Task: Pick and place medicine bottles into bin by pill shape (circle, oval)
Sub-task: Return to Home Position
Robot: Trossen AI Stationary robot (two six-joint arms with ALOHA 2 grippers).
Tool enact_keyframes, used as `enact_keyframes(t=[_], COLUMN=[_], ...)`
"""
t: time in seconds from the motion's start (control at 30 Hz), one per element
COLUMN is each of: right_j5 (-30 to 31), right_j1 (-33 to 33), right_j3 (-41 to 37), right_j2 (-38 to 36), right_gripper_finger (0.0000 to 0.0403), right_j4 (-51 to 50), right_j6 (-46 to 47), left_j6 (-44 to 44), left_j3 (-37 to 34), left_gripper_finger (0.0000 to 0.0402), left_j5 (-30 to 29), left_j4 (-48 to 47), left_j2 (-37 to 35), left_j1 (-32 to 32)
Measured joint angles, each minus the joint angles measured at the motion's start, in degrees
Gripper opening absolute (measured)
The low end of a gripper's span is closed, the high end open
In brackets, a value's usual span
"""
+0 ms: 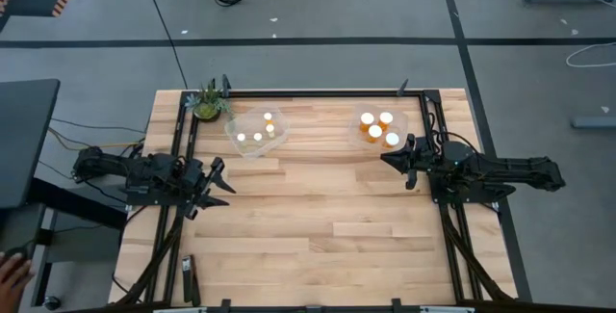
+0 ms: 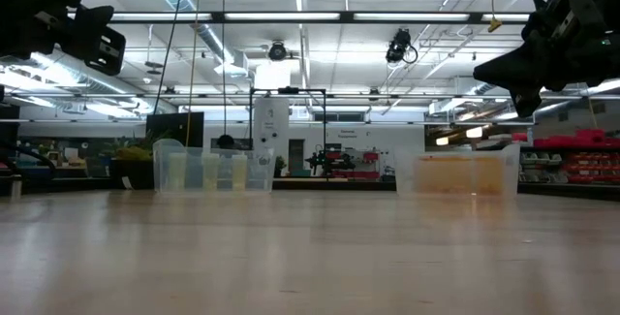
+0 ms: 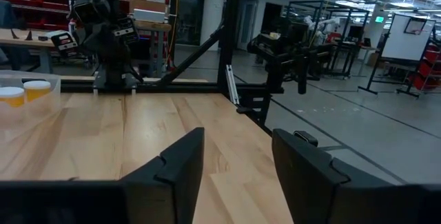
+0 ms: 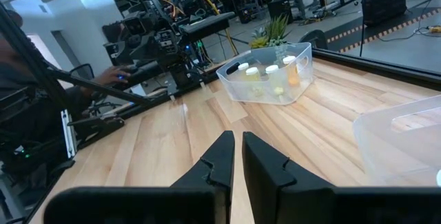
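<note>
Medicine bottles (image 1: 375,131) stand in two clear bins (image 1: 241,147) near the tabletop's (image 1: 318,217) far edge. Left pincer (image 1: 222,177) wide, right pincer (image 1: 389,158) narrow, both empty. Bottles likely light, rigid, slick: grip mid-body, below the cap.

A robotics lab in a large industrial hall. A pale wooden tabletop (image 1: 318,217) is standing on a grey concrete floor (image 1: 337,5) crossed by dark tape lines (image 1: 289,40), with dark robot arms (image 1: 491,173) mounted at its left and right edges. Strip lights (image 2: 291,16) are glowing under exposed ceiling pipes (image 2: 208,39). Red storage shelves (image 2: 581,165), black machine frames (image 3: 289,52) and a whiteboard (image 3: 406,38) are standing in the room beyond.
</note>
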Motion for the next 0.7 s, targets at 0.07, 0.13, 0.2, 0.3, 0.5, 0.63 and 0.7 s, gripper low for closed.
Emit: enact_keyframes(t=[0.07,0.13,0.2,0.3,0.5,0.63,0.7], right_j5=[0.0,0.0,0.0,0.0,0.0,0.0,0.0], right_j1=[-0.01,-0.01,-0.01,0.0,0.0,-0.01,-0.01], right_j3=[0.0,0.0,0.0,0.0,0.0,0.0,0.0], right_j2=[0.0,0.0,0.0,0.0,0.0,0.0,0.0], right_gripper_finger=[0.0036,0.0036,0.0036,0.0036,0.0036,0.0036,0.0036], right_j4=[0.01,0.0,-0.01,0.01,0.0,0.01,0.01], right_j6=[0.0,0.0,-0.02,0.0,0.0,0.0,0.0], left_j6=[0.0,0.0,0.0,0.0,0.0,0.0,0.0], left_j3=[0.0,0.0,0.0,0.0,0.0,0.0,0.0], left_gripper_finger=[0.0182,0.0183,0.0182,0.0178,0.0181,0.0185,0.0185], left_j5=[0.01,0.0,0.01,0.0,-0.01,-0.01,-0.01], left_j4=[0.0,-0.01,0.0,-0.01,0.0,-0.02,0.0], left_j2=[0.0,0.0,0.0,0.0,0.0,0.0,0.0], left_j1=[0.0,0.0,0.02,0.0,0.0,0.02,0.02])
